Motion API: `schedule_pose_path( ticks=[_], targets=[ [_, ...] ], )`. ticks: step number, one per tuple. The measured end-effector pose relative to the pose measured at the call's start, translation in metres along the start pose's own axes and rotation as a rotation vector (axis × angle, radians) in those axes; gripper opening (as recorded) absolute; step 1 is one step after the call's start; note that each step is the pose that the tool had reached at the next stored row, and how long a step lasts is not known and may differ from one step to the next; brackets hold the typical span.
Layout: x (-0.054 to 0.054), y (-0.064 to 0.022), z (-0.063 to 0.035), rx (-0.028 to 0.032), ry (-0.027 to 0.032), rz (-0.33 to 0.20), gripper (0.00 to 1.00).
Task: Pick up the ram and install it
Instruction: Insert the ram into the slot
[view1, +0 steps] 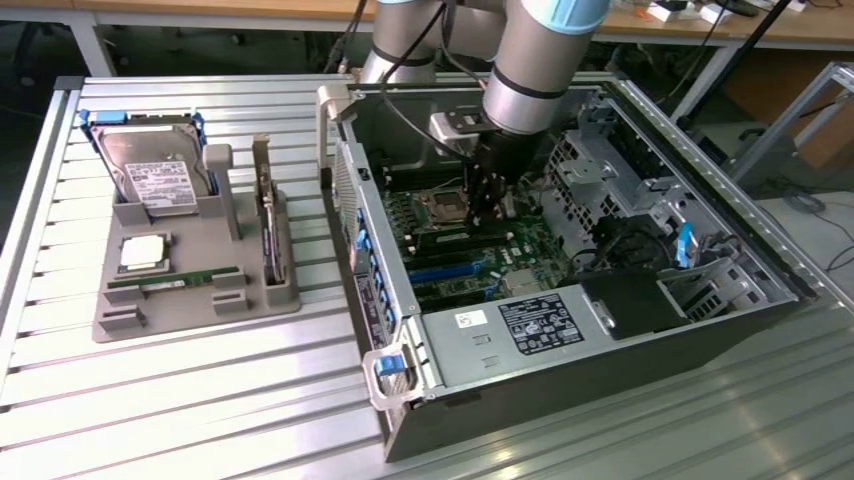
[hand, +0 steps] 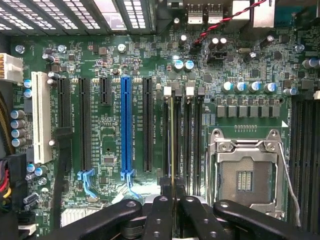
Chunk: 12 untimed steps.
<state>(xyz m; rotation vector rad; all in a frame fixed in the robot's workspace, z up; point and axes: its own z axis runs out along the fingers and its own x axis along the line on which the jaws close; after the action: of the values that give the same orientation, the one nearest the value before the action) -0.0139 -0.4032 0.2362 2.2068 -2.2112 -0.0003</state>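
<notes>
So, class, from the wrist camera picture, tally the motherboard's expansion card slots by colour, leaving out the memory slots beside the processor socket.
White slots: 1
Blue slots: 1
Black slots: 4
Total: 6

Gripper fingers (hand: 200, 220): matt black plastic.
Motherboard (hand: 115, 150) beneath them: glossy green board.
CPU socket frame (hand: 245, 145) beside: bright bare metal.
Table (view1: 200, 400): ribbed brushed aluminium.
</notes>
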Motion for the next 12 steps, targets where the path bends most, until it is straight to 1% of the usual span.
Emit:
schedule_pose_path(
  ticks=[1, 2, 3, 7, 12],
  targets=[
    [0.0, 0.0, -0.0047, 0.0013, -0.0001, 0.0, 0.12],
    [0.0, 0.0002, -0.0139, 0.0016, 0.0023, 0.0, 0.12],
    [0.0, 0.0003, -0.0192, 0.0017, 0.0025, 0.0, 0.12],
    [0.0, 0.0003, -0.0183, 0.0018, 0.0023, 0.0, 0.12],
    [0.0, 0.0002, -0.0116, 0.0017, 0.0024, 0.0, 0.12]
  ],
)
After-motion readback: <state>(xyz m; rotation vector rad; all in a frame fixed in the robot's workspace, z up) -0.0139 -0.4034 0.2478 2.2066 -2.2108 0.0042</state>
